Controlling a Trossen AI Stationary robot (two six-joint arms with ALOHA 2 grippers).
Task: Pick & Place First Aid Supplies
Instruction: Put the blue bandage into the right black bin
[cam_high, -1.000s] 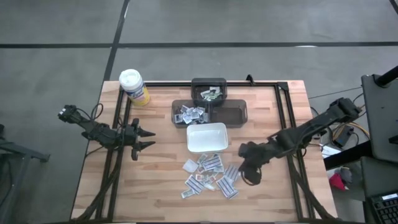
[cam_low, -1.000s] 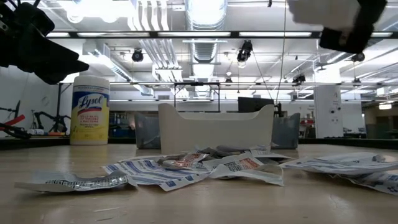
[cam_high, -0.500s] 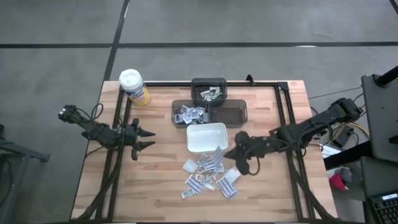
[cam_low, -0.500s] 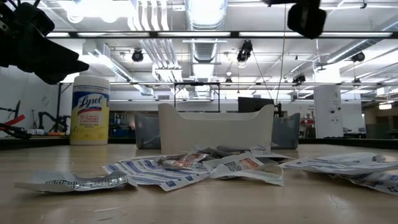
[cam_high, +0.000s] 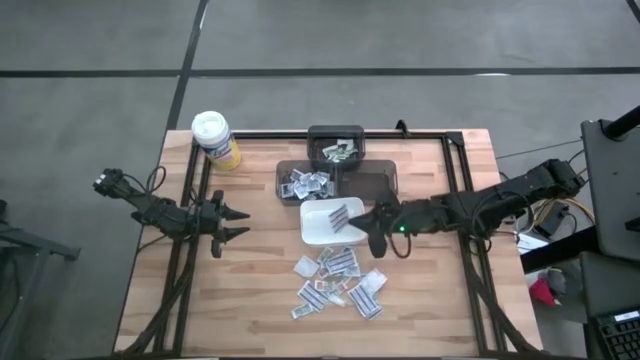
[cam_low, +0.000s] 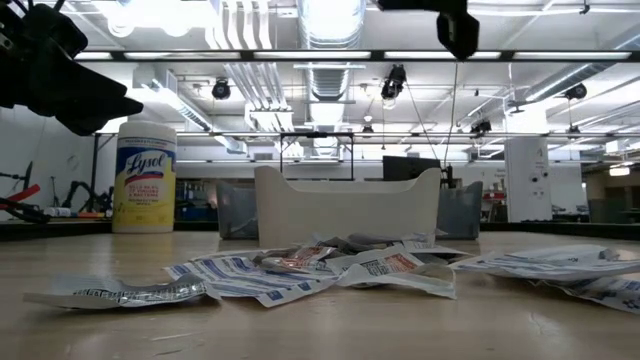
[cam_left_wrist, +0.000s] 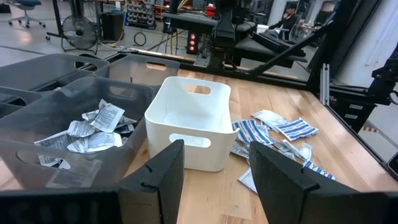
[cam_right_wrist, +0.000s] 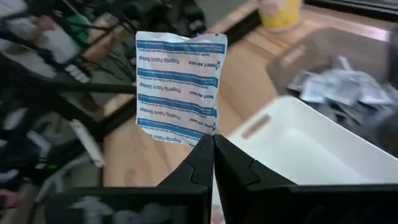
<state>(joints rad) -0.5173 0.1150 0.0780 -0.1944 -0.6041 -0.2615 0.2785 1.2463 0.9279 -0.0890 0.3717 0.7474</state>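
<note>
Two dark, slender jointed arms. The left arm (cam_high: 160, 212) is matt black, a thin black cable looping along its links, ending in a left gripper (cam_high: 238, 223) with two tapered, pointed fingers (cam_left_wrist: 155, 177) of angular black plastic. The right arm (cam_high: 480, 208) is equally black, a small green light glowing near the right gripper (cam_high: 362, 221), whose flat wedge-shaped fingers (cam_right_wrist: 199, 163) show bevelled edges
</note>
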